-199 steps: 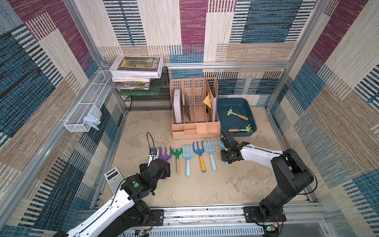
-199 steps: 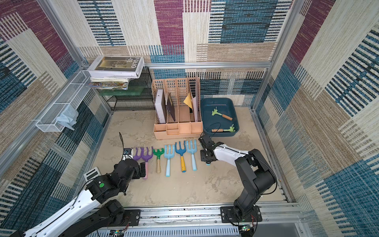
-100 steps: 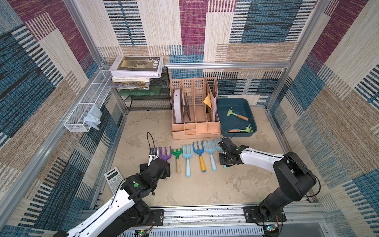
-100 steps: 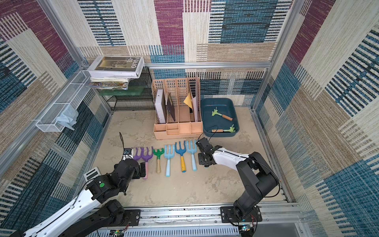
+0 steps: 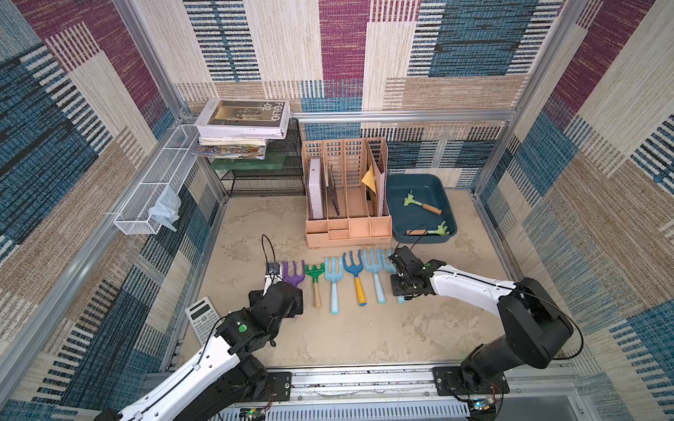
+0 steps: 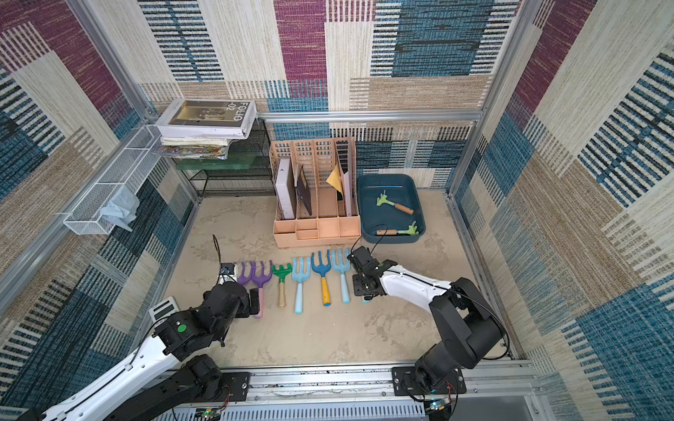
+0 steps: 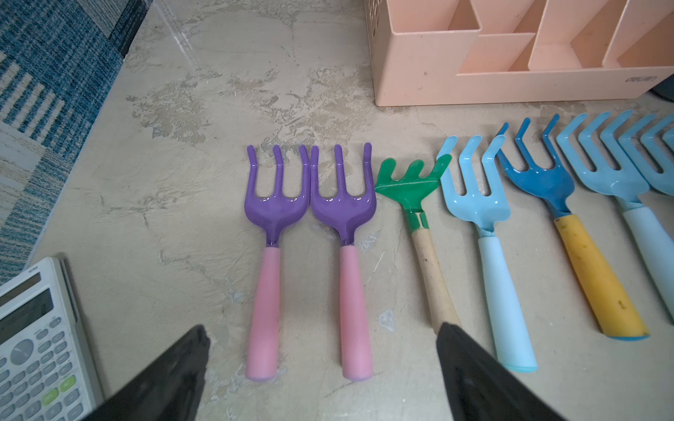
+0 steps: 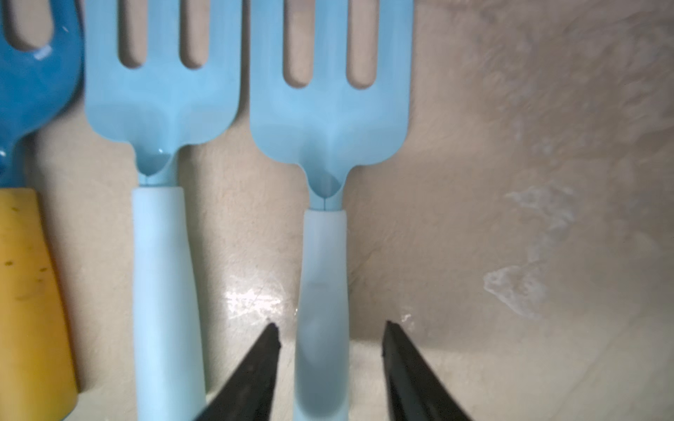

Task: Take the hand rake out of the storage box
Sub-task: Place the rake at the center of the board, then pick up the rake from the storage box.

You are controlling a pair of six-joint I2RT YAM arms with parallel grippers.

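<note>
The storage box (image 5: 419, 182), a dark teal tray at the back right, holds two green hand rakes with wooden handles (image 5: 421, 205) (image 5: 430, 231). My right gripper (image 8: 330, 335) is open at the right end of a row of rakes on the table. The pale handle of a light blue hand rake (image 8: 328, 120) lies between its jaws with a gap on each side. In both top views the right gripper (image 5: 401, 291) (image 6: 363, 291) covers most of that rake. My left gripper (image 7: 322, 333) is open above the ends of two pink handles of the purple rakes (image 7: 310, 197).
The row holds purple rakes (image 5: 293, 273), a green rake (image 5: 315, 280), light blue ones (image 5: 333, 280) and a dark blue one with a yellow handle (image 5: 355, 277). A peach file organiser (image 5: 346, 197) stands behind it. A calculator (image 5: 202, 319) lies front left; a wire basket (image 5: 153, 197) hangs left.
My right gripper has come down toward the front at the row's right end and opened, letting go of the light blue rake. The left arm has not moved.
</note>
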